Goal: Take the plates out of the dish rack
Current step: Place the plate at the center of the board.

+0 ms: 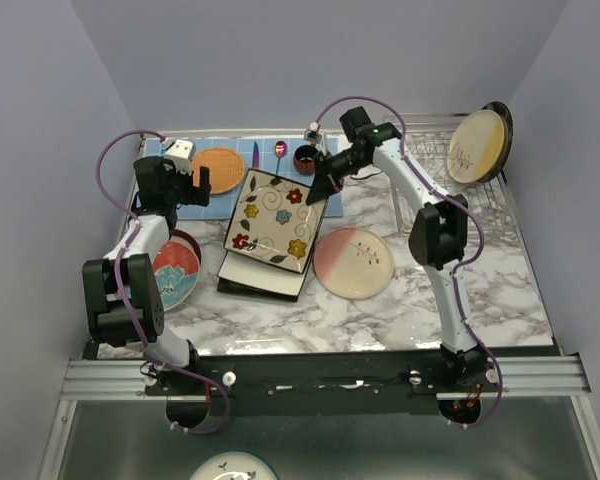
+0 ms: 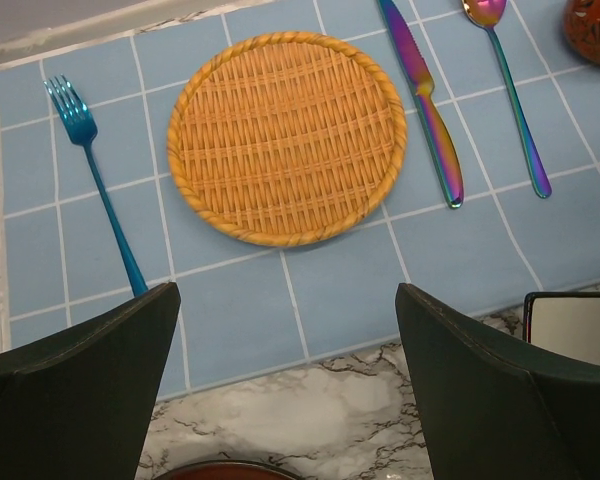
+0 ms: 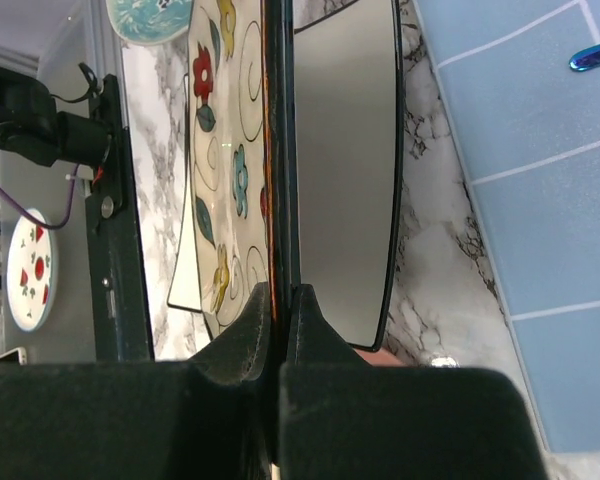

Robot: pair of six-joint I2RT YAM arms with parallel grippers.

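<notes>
My right gripper (image 1: pixel 333 172) (image 3: pixel 282 290) is shut on the rim of a flowered square plate (image 1: pixel 327 180) (image 3: pixel 345 170), held tilted in the air. The flowered plate is above a stack of square plates (image 1: pixel 260 282). A pink and cream round plate (image 1: pixel 353 262) lies to its right, and a red and teal plate (image 1: pixel 177 270) to its left. The dish rack (image 1: pixel 430 160) at the back right holds a cream round plate (image 1: pixel 478 146). My left gripper (image 1: pixel 183 172) (image 2: pixel 287 290) hangs open and empty at the blue mat's near edge.
On the blue tiled mat (image 2: pixel 330 300) lie an orange woven mat (image 2: pixel 285 135) (image 1: pixel 217 168), a blue fork (image 2: pixel 95 180), a knife (image 2: pixel 425 100) and a spoon (image 2: pixel 505 80). A dark-red cup (image 1: pixel 305 158) stands behind the held plate. Another plate (image 1: pixel 225 468) lies below the table's front.
</notes>
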